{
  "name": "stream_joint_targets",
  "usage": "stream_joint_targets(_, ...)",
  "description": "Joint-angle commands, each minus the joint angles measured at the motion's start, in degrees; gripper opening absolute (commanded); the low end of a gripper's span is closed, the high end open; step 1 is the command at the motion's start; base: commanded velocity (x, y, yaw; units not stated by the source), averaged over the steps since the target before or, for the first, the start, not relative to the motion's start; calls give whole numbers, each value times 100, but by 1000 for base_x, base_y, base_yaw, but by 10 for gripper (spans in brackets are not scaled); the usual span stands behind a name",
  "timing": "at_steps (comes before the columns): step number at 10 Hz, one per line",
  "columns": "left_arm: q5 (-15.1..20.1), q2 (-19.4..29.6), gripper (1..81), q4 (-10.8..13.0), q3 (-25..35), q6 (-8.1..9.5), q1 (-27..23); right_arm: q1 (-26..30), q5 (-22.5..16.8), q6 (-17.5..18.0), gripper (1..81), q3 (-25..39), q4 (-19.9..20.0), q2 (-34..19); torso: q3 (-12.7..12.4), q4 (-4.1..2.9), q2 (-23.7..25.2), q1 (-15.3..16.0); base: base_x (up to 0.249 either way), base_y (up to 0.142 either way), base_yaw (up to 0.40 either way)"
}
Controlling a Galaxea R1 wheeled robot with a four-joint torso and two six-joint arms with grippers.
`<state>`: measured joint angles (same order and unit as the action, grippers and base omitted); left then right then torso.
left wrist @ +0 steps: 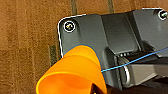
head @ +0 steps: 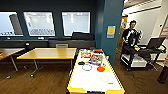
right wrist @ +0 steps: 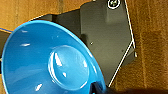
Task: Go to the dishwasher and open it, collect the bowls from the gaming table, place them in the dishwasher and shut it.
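The gaming table [head: 95, 80] stands right in front of the robot, long and white-topped, with a yellow frame and black corners. I place everything else by it. On its far half lie 2 flat colourful game boxes [head: 96, 59], and just nearer than those sit the bowls: an orange bowl [head: 100, 69] touching a yellow bowl [head: 107, 69], and beside them, toward the table's middle, a pale bowl with a bluish rim [head: 87, 67]. A small dark round object [head: 81, 63] lies just beyond that pale bowl.

To the left of the gaming table stands a wood-topped table [head: 48, 53], close to its far corner. To the right and further back, a person [head: 130, 32] stands behind a dark cart [head: 140, 56] that carries an open laptop [head: 155, 43].

In the left wrist view, an orange bowl-shaped piece [left wrist: 72, 72] shows large and tilted against the robot's dark base, with wooden floor behind it. In the right wrist view, a blue bowl [right wrist: 50, 65] likewise shows large and tilted over wooden floor. I cannot tell from either view whether the fingers of the left gripper or the right gripper are spread or pinching anything.
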<state>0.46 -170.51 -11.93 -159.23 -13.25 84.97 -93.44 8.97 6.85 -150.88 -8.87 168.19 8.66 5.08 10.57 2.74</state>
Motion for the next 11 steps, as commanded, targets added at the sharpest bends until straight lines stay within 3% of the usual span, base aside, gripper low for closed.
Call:
stream_joint_targets(1,323,-19,10,16,-38,-11,-257,215,-282,-26,10,-1,-79,-29,0,0,0,0,-112,0,0)
stream_joint_targets(11,209,-45,10,16,-38,-2,-213,206,-273,-87,10,-1,-79,-2,0,0,0,0,-128,0,0)
